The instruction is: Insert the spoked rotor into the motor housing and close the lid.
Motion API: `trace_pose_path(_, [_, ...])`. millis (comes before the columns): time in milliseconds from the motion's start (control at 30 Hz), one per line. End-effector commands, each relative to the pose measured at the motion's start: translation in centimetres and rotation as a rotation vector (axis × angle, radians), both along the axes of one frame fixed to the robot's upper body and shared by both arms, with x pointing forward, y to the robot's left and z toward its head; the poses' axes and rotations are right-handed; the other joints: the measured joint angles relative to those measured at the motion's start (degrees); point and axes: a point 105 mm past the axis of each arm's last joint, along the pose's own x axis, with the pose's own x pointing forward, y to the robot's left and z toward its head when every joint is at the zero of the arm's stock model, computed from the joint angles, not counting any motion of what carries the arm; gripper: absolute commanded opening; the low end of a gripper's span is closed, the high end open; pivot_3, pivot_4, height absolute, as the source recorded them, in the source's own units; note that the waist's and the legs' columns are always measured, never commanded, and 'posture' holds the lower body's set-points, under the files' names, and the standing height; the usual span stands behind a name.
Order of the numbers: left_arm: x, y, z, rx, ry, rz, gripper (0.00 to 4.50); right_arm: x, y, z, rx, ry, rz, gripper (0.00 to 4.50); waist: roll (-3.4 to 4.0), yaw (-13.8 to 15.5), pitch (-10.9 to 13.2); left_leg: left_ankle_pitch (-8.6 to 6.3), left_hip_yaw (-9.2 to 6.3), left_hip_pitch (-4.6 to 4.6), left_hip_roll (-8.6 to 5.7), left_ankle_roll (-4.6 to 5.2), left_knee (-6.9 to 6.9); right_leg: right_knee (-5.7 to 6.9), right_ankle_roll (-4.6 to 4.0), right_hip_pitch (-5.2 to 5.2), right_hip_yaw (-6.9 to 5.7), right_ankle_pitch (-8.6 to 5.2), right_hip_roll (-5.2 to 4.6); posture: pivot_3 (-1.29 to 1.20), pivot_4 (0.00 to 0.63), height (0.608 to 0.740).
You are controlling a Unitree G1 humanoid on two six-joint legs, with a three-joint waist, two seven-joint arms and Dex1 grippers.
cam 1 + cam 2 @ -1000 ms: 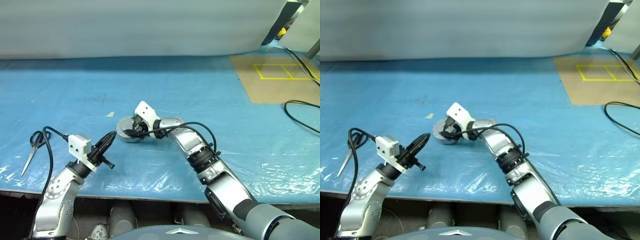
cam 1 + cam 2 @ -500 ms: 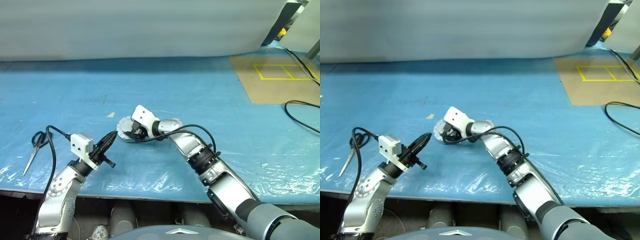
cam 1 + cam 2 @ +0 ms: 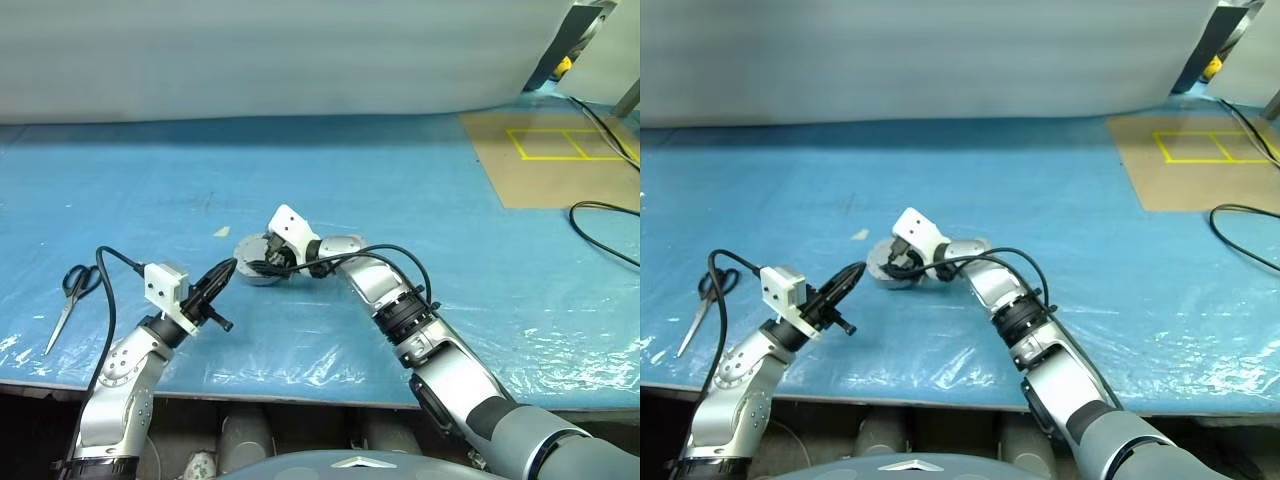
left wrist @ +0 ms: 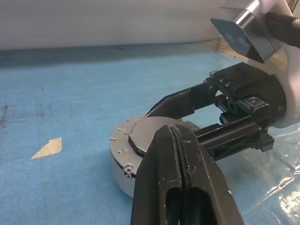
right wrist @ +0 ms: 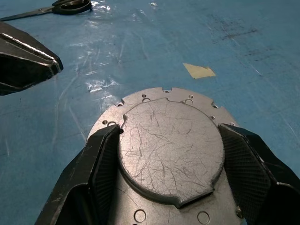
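Observation:
The motor housing (image 4: 123,157) is a short grey cylinder standing on the blue sheet in the middle of the table. The lid (image 5: 171,150), a scratched grey disc, lies flat on top of it and covers the inside. My right gripper (image 3: 258,263) reaches over the housing from the right. Its fingers (image 5: 101,164) press against opposite edges of the lid. My left gripper (image 3: 228,268) is shut with nothing in it, and its tip points at the housing's left side from a short way off. The spoked rotor is hidden.
Black-handled scissors (image 3: 68,300) lie at the left of the table. A small scrap of tape (image 3: 220,229) sits just behind the housing. A brown board with yellow lines (image 3: 550,160) and a black cable (image 3: 600,215) are at the far right.

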Motion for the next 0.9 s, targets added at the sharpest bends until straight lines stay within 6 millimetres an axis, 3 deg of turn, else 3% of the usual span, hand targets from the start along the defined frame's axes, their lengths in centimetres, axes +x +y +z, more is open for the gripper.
trace_pose_path(33, [0.2,-0.3,1.1,0.007,-0.054,-0.012,0.0,-0.2,-2.9,-5.7,-0.164,0.109,-0.081,2.95,0.0,0.0,0.0,0.0,0.0,0.0,0.0,0.0,0.0,0.01,0.01,0.0,0.01,0.0,0.0,0.0,0.15,0.74])
trace_pose_path(200, [0.4,-0.6,1.2,0.007,-0.058,-0.018,0.0,-0.2,-3.1,-6.2,-0.177,0.087,-0.08,2.95,0.0,0.0,-0.1,0.0,0.0,0.03,-0.02,0.0,-0.05,0.01,0.03,0.0,0.03,-0.01,0.0,0.0,0.15,0.74])
trace_pose_path(567, [0.7,-0.9,1.6,0.013,-0.066,-0.028,0.0,-1.0,-2.8,-6.5,-0.055,0.228,-0.059,2.95,0.0,0.0,-0.1,-0.01,-0.01,0.02,-0.07,0.01,-0.31,-0.03,0.05,-0.09,0.08,-0.02,0.0,0.0,0.15,0.74])
trace_pose_path(667, [0.8,-0.8,1.7,0.014,-0.068,-0.029,0.0,-0.8,-3.7,-7.7,-0.177,0.105,-0.036,2.95,-0.01,0.0,-0.2,-0.01,-0.01,-0.04,-0.08,0.0,-0.37,-0.13,0.04,-0.11,0.08,-0.02,0.0,0.0,0.15,0.74])
trace_pose_path(900, [1.1,-0.5,1.7,0.02,-0.077,-0.012,0.0,-0.6,-4.2,-8.4,-0.235,0.076,-0.031,2.95,0.19,-0.1,-0.3,-0.01,0.06,0.06,-0.15,0.01,-0.83,-0.27,0.05,-0.09,0.14,-0.03,-0.01,0.0,0.15,0.74])
